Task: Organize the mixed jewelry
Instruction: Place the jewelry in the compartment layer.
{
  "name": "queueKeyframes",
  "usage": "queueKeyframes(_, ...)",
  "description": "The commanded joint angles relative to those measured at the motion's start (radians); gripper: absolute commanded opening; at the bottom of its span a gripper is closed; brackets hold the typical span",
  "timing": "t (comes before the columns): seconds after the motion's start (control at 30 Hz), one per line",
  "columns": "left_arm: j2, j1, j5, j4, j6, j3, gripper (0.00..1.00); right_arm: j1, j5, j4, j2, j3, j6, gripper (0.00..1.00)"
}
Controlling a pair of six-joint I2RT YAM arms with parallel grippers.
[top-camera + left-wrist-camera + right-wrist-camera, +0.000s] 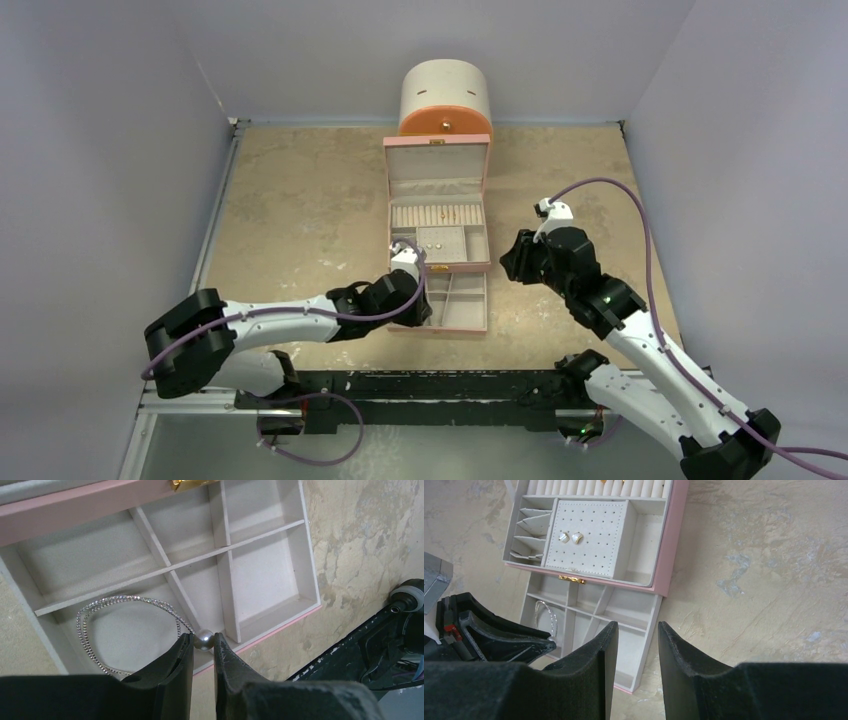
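Nothing can be read in any of the three views: no text, label, brand, number or sign is legible on any surface, near or far.

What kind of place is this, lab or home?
Likely a lab robot cell: plain grey panels box in a tabletop, the left arm and right arm are bolted to a black rail at its edge, and a pink jewelry box sits staged.
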Motion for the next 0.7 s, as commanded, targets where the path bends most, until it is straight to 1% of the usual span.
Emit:
queueKeyframes(0.0,0.006,-0.006,-0.015,0.028,-0.025,-0.004,0.0,-0.002,-0.011,0.017,-0.004,-0.002,0.012,0.38)
queueKeyframes(0.4,0.079,-0.007,-0.044,-0.075,-0.031,0.027,0.0,-0.003,-0.01,0.017,-0.004,0.003,0.018,0.4)
queueKeyframes(0.57,0.093,-0.007,-0.021,-0.066,-0.023,0.042,0.12,-0.003,-0.012,0.014,-0.004,0.003,0.018,0.42)
queueKeyframes(0.63,0.093,-0.009,-0.019,-0.07,-0.019,0.051,0.19,-0.002,-0.013,0.011,-0.004,0.005,0.016,0.43)
queueKeyframes(0.67,0.092,-0.009,-0.02,-0.075,-0.016,0.055,0.2,-0.003,-0.012,0.011,-0.005,0.005,0.016,0.43)
